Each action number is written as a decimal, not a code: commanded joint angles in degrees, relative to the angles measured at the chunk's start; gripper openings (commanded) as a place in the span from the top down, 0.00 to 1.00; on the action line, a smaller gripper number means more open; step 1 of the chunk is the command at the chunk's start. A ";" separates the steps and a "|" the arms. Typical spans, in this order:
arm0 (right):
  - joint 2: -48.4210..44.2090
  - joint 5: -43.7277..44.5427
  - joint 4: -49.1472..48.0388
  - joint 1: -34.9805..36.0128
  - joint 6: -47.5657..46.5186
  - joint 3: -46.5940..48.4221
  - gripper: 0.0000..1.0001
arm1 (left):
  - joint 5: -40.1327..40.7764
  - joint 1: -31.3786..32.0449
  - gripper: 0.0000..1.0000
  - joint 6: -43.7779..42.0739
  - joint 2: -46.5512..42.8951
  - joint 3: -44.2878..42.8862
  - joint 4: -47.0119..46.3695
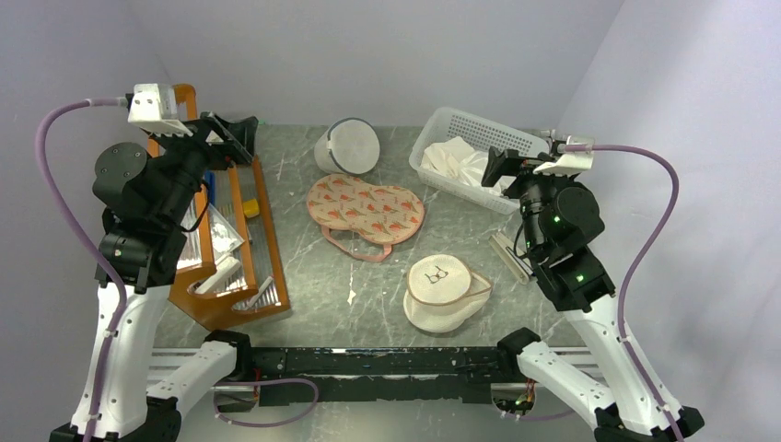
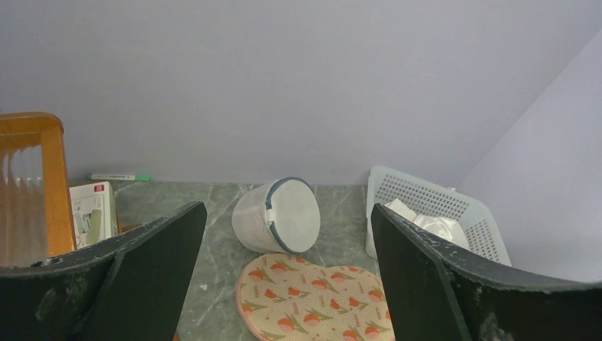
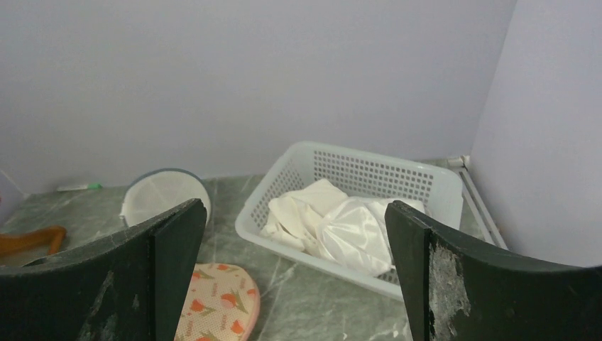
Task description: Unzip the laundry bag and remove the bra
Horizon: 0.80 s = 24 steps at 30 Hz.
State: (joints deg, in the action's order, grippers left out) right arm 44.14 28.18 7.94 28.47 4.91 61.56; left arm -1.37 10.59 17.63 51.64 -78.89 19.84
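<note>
The peach laundry bag [image 1: 366, 210] with red-orange carrot print lies flat and closed in the middle of the table. It also shows in the left wrist view [image 2: 312, 298] and at the lower left of the right wrist view [image 3: 216, 302]. The bra is hidden. My left gripper [image 1: 241, 138] is open and empty, raised above the wooden rack at the left. My right gripper [image 1: 495, 166] is open and empty, raised over the near edge of the white basket. Both hang well away from the bag.
A white mesh dome bag [image 1: 348, 145] with a blue zipper lies behind the peach bag. A white basket [image 1: 448, 129] holding white cloth [image 1: 459, 158] stands at the back right. A round cream pouch [image 1: 443, 291] lies in front. A wooden rack [image 1: 262, 241] stands at the left.
</note>
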 commanded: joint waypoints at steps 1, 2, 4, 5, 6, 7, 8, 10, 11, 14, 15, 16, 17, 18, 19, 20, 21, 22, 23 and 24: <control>-0.45 -3.25 -1.04 -3.93 3.84 -2.06 0.00 | -5.59 -2.60 0.03 1.79 0.12 -2.88 1.23; -0.46 -3.51 -0.74 -4.85 4.65 -2.47 0.00 | -6.83 -3.10 0.03 2.05 0.51 -3.38 1.25; -0.46 -3.42 0.03 -6.62 7.09 -3.16 0.00 | -9.13 -4.14 0.03 3.06 1.31 -4.33 1.11; -0.41 -2.78 0.93 -7.46 9.10 -3.46 0.00 | -10.25 -4.55 0.03 3.64 1.62 -4.41 0.54; -0.35 -2.06 1.77 -8.24 11.44 -3.70 0.00 | -11.60 -5.02 0.03 4.30 1.92 -4.56 -0.13; -0.28 -1.49 2.49 -8.92 13.78 -3.90 0.00 | -12.74 -5.42 0.03 4.95 2.23 -4.51 -0.84; -0.17 -1.47 3.08 -9.57 15.54 -4.09 0.00 | -14.13 -5.86 0.04 5.64 2.54 -4.41 -1.42; 0.12 -2.99 3.79 -10.74 17.97 -4.42 0.00 | -16.52 -6.56 0.04 6.82 3.31 -4.31 -2.21; 0.26 -3.95 4.18 -11.25 19.10 -4.70 0.00 | -17.57 -6.79 0.04 7.27 3.78 -4.24 -2.51; 0.60 -7.62 5.62 -12.52 21.18 -5.39 0.00 | -20.01 -6.30 0.04 7.97 5.67 -4.35 -3.05; 0.75 -9.47 6.05 -12.83 21.22 -5.69 0.00 | -20.39 -5.54 0.04 7.99 6.43 -4.37 -3.26; 0.85 -11.33 6.34 -13.13 21.33 -6.19 0.00 | -20.18 -4.12 0.04 7.74 7.29 -4.40 -3.38; 0.98 -13.08 6.33 -13.35 21.34 -6.97 0.00 | -19.26 -2.36 0.04 7.29 8.21 -4.44 -3.57; 1.00 -14.73 5.94 -13.58 21.39 -7.99 0.00 | -17.99 0.24 0.04 6.65 9.30 -4.45 -3.75; 1.08 -15.62 5.39 -13.79 21.68 -9.13 0.00 | -16.33 2.86 0.04 6.10 10.49 -4.55 -3.91; 1.17 -16.22 5.29 -13.93 22.17 -10.03 0.00 | -15.09 5.33 0.04 5.52 11.78 -4.67 -4.13; 1.33 -16.67 5.52 -14.02 22.61 -10.68 0.00 | -14.33 7.64 0.04 5.14 13.26 -4.83 -4.42; 1.54 -17.45 5.62 -14.19 22.78 -11.31 0.00 | -13.77 9.70 0.04 4.87 14.73 -5.05 -4.67; 1.84 -18.22 5.86 -14.29 22.85 -11.79 0.00 | -13.29 11.79 0.04 4.49 16.15 -5.28 -5.02; 2.27 -18.89 6.16 -14.35 22.98 -12.09 0.00 | -12.94 13.65 0.04 4.22 17.73 -5.48 -5.51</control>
State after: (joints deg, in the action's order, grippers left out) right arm 45.54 14.09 13.30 14.92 26.09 50.92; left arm -16.47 18.28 23.59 65.21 -82.17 17.10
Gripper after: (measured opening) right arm 0.996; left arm 0.960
